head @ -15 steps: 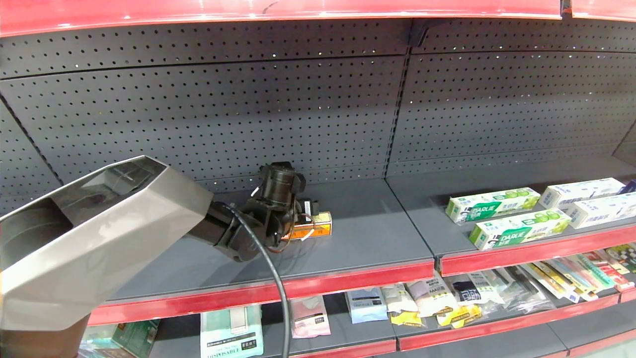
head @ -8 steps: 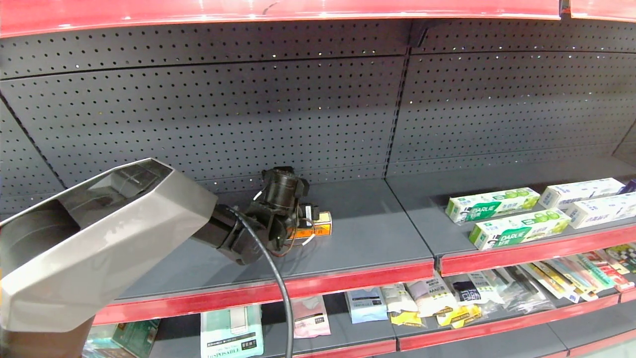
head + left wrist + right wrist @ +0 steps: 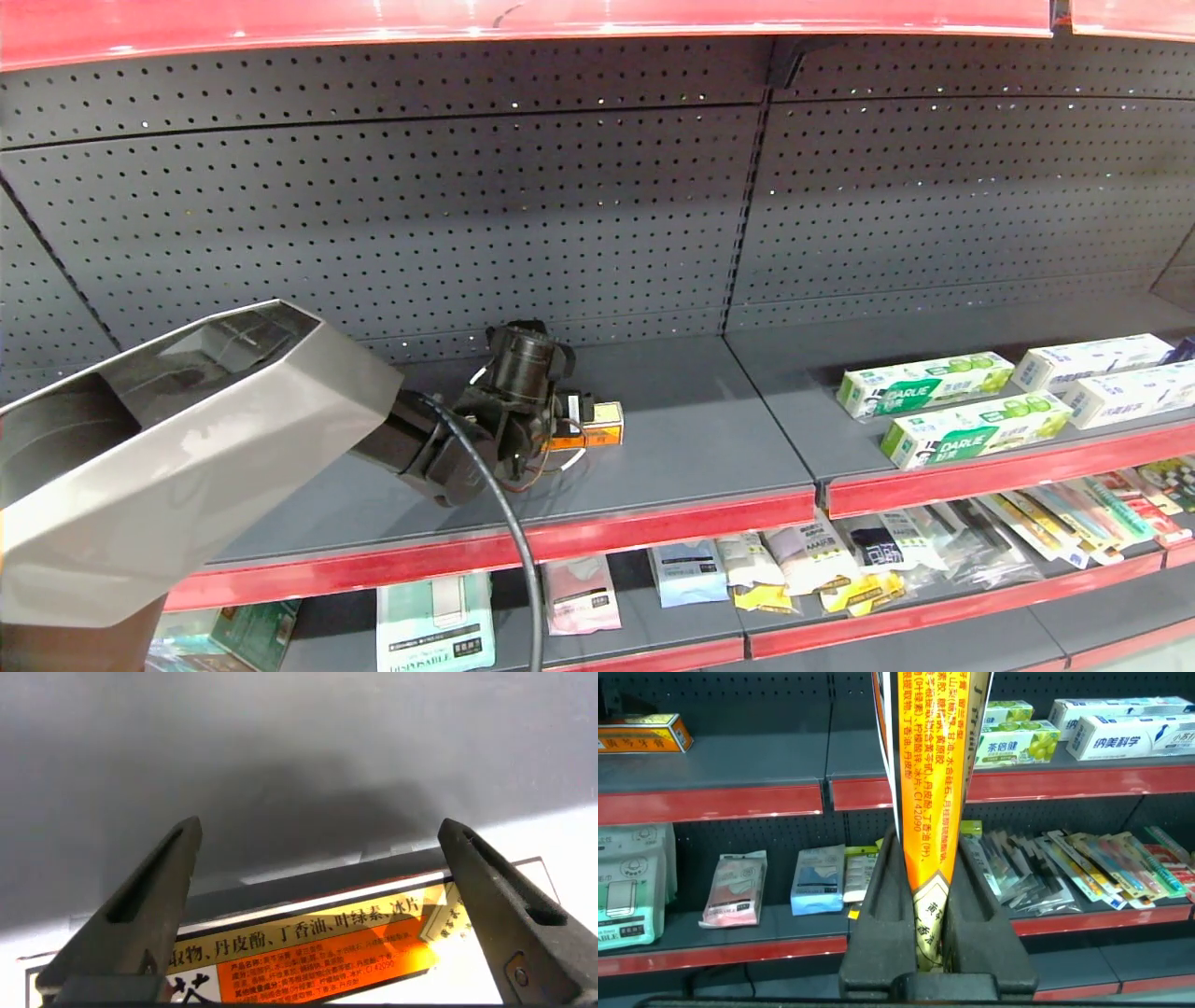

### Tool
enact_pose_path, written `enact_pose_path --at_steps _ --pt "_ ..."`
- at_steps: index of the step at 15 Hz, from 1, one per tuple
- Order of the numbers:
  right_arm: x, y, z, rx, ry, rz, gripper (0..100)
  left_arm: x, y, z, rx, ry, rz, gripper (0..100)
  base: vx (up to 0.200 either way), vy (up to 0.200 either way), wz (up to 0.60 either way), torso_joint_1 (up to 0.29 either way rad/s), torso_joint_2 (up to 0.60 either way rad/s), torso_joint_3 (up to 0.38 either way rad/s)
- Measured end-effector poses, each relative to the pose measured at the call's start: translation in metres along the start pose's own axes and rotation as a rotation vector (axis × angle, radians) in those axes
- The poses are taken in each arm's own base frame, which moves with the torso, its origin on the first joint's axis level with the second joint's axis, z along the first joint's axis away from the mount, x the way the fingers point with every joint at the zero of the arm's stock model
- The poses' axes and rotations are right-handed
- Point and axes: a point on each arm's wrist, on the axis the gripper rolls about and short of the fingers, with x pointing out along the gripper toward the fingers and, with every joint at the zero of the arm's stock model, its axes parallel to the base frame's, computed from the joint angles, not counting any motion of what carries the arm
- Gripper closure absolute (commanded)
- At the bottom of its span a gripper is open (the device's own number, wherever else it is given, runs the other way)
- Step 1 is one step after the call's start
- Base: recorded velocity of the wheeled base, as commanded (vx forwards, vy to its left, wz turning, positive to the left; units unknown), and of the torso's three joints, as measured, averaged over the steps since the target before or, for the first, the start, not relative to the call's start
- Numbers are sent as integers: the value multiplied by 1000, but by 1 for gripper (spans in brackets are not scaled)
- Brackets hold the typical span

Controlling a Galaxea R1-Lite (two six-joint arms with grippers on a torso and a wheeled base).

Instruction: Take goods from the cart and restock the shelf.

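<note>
Left gripper (image 3: pixel 320 829) hangs, jaws released, by the orange-and-white cardboard box (image 3: pixel 607 426) on the grey metal shelf (image 3: pixel 695 448); next up, likely, right gripper (image 3: pixel 929 859), clenching an orange carton (image 3: pixel 930 765).

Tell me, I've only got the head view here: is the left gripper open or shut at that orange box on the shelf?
Observer: Open. The left wrist view shows the left gripper with its fingers spread wide, and the orange box lying flat on the shelf, crosswise to the gap between them.
Operator: And the right gripper?
Observer: The right gripper is shut on a second orange box, held upright, facing the shelf front from farther back.
</note>
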Motion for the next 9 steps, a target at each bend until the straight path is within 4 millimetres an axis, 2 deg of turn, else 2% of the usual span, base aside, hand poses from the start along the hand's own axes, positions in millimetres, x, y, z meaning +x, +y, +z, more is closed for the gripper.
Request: enact_pose_path --at_steps 9 --pt "0 0 0 0 0 -1 100 -23 11 -9 -14 48 6 0 0 0 0 0 0 0"
